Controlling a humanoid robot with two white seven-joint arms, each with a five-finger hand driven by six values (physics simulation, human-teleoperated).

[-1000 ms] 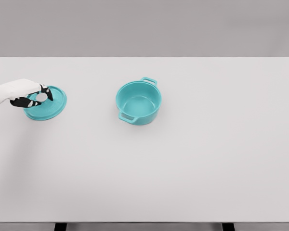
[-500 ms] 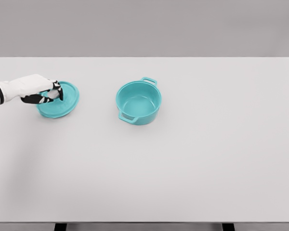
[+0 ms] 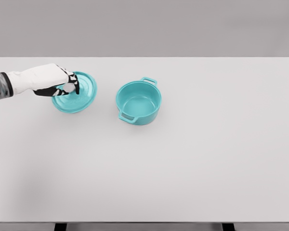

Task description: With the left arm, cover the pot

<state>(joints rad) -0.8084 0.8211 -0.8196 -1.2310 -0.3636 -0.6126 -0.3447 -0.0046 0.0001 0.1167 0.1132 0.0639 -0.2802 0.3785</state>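
Note:
A teal pot (image 3: 138,102) with two side handles stands uncovered near the middle of the white table (image 3: 207,154). To its left a round teal lid (image 3: 81,96) hangs tilted above the tabletop, held by its knob. My left hand (image 3: 70,85) reaches in from the left edge and is shut on that knob, which shows between the fingers. The lid is a short gap left of the pot's rim and apart from it. My right arm does not show.
My left hand has carried the lid to the right, toward the pot, and lifted it a little higher. The pot has stayed in place.

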